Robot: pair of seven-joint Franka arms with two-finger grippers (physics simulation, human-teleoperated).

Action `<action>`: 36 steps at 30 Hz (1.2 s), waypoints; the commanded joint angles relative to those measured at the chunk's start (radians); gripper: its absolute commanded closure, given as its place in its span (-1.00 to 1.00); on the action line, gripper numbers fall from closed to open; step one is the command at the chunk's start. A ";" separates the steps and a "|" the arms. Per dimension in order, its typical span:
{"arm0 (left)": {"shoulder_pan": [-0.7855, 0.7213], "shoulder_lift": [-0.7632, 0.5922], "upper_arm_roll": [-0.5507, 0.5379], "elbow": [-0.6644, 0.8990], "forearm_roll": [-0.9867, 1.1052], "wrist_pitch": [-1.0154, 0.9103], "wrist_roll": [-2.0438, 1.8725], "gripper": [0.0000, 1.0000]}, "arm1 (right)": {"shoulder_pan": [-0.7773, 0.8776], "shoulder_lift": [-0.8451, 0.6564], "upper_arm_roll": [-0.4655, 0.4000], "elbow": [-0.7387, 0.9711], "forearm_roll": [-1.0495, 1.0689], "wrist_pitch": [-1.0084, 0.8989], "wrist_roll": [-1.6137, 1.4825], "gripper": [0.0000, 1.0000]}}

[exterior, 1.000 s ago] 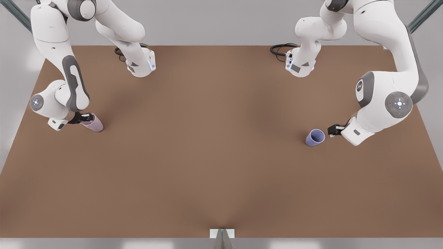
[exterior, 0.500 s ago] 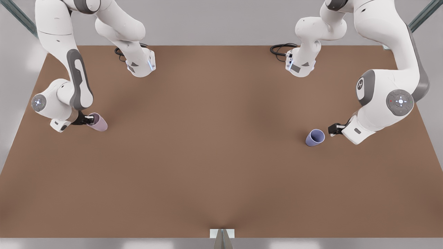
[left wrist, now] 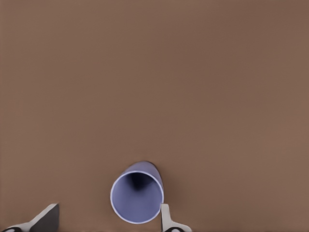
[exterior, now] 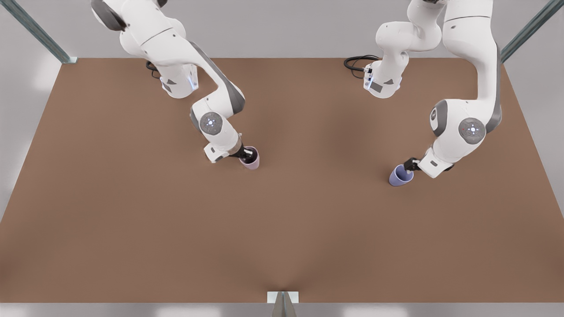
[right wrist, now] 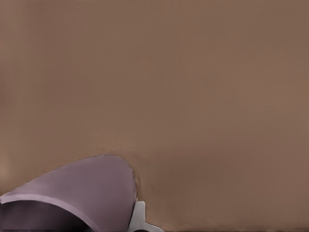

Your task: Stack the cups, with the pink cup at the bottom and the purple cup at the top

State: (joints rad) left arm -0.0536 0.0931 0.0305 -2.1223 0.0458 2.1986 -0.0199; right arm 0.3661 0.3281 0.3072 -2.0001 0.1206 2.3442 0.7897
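The pink cup (exterior: 250, 160) is gripped at its rim by the right gripper (exterior: 247, 155) near table (exterior: 282, 229) centre, while the purple cup (exterior: 400, 175), well apart, is straddled unclamped at its rim by the left gripper (exterior: 410, 166), so tipping is risked on closure.

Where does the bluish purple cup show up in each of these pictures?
Front view: the purple cup stands on the brown table toward the front view's right, with the left tool at its rim.
Left wrist view: the same cup, seen from above into its open mouth, one finger beside its rim.
Right wrist view: the pink cup appears instead.
Shared landmark: the brown table.
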 commanded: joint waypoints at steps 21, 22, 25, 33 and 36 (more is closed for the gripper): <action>0.000 0.180 0.066 -0.057 -0.077 0.110 0.001 -1.00 | 0.097 0.206 -0.006 0.113 -0.021 0.115 0.183 0.03; 0.000 0.181 0.068 -0.057 -0.080 0.110 0.001 -1.00 | 0.096 0.203 -0.008 0.113 -0.019 0.113 0.177 0.03; 0.000 0.183 0.075 -0.057 -0.112 0.110 0.001 0.09 | 0.096 0.187 -0.010 0.113 -0.019 0.109 0.171 0.03; 0.000 0.218 0.077 -0.056 -0.149 0.112 0.001 0.49 | -0.125 -0.187 -0.249 0.153 -0.013 -0.373 -0.420 -1.00; 0.000 0.237 0.078 -0.056 -0.162 0.124 0.001 0.57 | -0.266 -0.196 -0.292 0.418 -0.119 -0.767 -0.476 -1.00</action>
State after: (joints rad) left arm -0.0537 0.3312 0.1089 -2.1783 -0.1009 2.3224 -0.0184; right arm 0.0787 0.1205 0.0129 -1.5691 0.0032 1.5763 0.2166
